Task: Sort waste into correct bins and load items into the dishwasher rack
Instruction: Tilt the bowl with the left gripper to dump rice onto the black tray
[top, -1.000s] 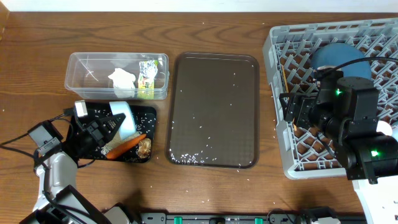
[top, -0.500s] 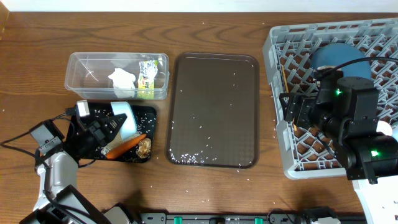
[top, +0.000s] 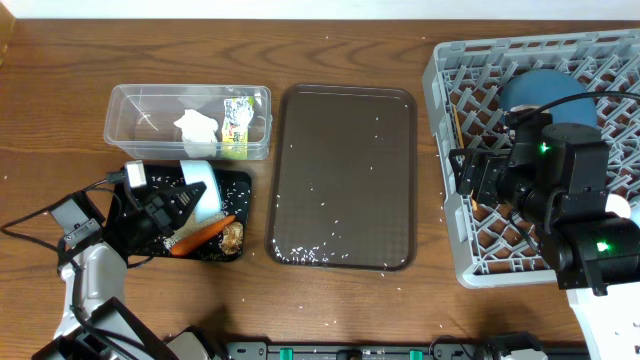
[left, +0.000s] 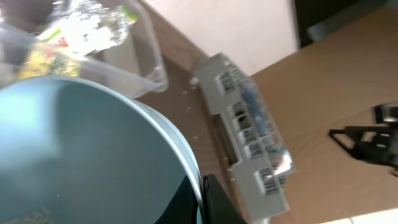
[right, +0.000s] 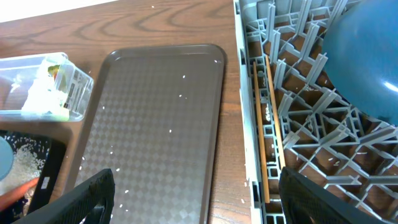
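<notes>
My left gripper (top: 178, 207) is shut on the rim of a small cup with a blue inside (top: 203, 185), held tilted over the black tray bin (top: 140, 178). In the left wrist view the cup (left: 81, 149) fills the left side, its wall pinched in my gripper (left: 202, 198). An orange carrot (top: 205, 232), a brown food lump (top: 233, 236) and rice lie in that tray. The clear tub (top: 135, 120) holds the white tissue (top: 197, 130) and the snack wrapper (top: 237, 125). My right gripper (right: 205, 205) hangs open and empty by the grey rack's (top: 445, 90) left wall. In the rack are the blue plate (top: 540, 92) and chopsticks (right: 267, 124).
The dark brown serving tray (top: 345, 130) lies between bins and rack, with loose rice grains (top: 300, 255) along its near edge. Scattered grains dot the wooden table (top: 330, 300). The right arm's body covers the rack's front part.
The left arm has stayed almost still with the cup still in its grip. The right arm has not moved.
</notes>
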